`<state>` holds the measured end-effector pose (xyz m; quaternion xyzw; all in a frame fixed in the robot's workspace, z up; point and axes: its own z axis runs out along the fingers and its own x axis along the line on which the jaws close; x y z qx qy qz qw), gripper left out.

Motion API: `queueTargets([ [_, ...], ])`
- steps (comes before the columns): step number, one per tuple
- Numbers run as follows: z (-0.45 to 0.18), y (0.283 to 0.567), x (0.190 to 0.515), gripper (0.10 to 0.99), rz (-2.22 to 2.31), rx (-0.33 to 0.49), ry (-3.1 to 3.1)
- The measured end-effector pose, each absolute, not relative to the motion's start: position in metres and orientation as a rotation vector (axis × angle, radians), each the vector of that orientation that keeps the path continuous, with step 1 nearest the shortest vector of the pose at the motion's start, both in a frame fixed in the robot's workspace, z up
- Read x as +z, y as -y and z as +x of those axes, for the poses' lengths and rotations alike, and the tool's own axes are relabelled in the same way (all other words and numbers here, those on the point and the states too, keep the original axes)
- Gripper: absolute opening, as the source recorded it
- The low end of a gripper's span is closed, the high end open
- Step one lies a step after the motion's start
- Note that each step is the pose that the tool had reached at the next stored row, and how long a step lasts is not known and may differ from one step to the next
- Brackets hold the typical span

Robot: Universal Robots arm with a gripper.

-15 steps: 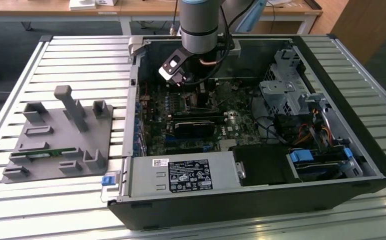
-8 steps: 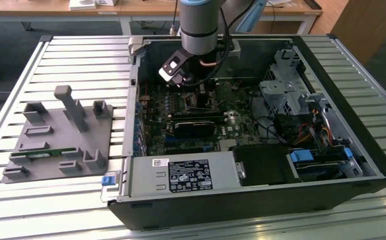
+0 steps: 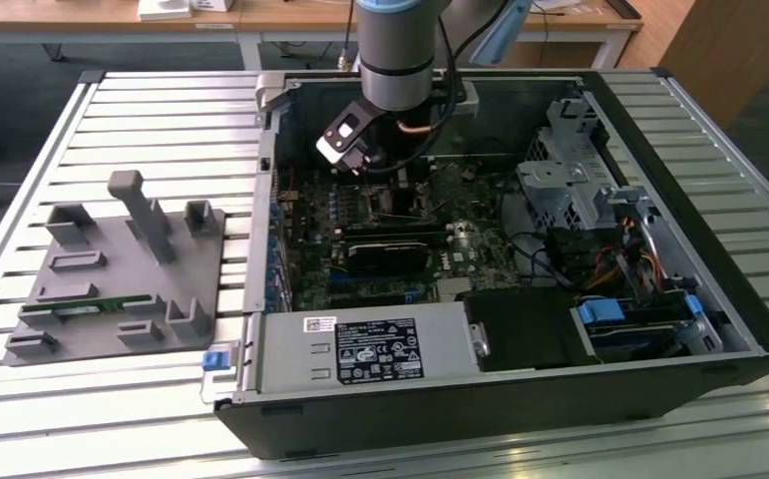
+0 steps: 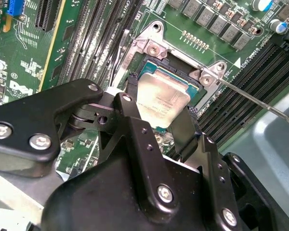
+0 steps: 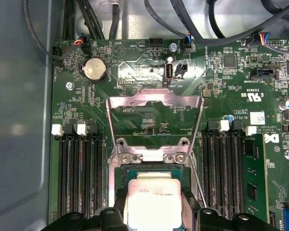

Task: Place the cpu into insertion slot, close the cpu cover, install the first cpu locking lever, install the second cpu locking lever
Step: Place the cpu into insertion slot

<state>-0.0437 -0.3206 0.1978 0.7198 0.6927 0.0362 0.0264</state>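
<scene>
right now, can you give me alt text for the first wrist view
A pale square chip is gripped in the black pincer, just over the dark socket of a green circuit board. The silver cover frame lies flipped open beyond it, with long black slots on both sides.

This seems to be a robotics lab. An open computer case point(image 3: 491, 409) lies on a slatted metal table point(image 3: 158, 110). Wooden desks point(image 3: 291, 18) stand behind.

exterior view: high, looking down into open case point(image 3: 491, 404) | both wrist views: close above shared insertion slot point(image 4: 169, 67) point(image 5: 149, 167)
</scene>
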Motion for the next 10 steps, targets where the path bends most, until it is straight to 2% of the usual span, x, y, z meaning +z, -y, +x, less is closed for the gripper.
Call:
queueTargets([
  [10, -0.0431, 0.3205, 0.1946, 0.529, 2.224, 0.111, -2.14],
])
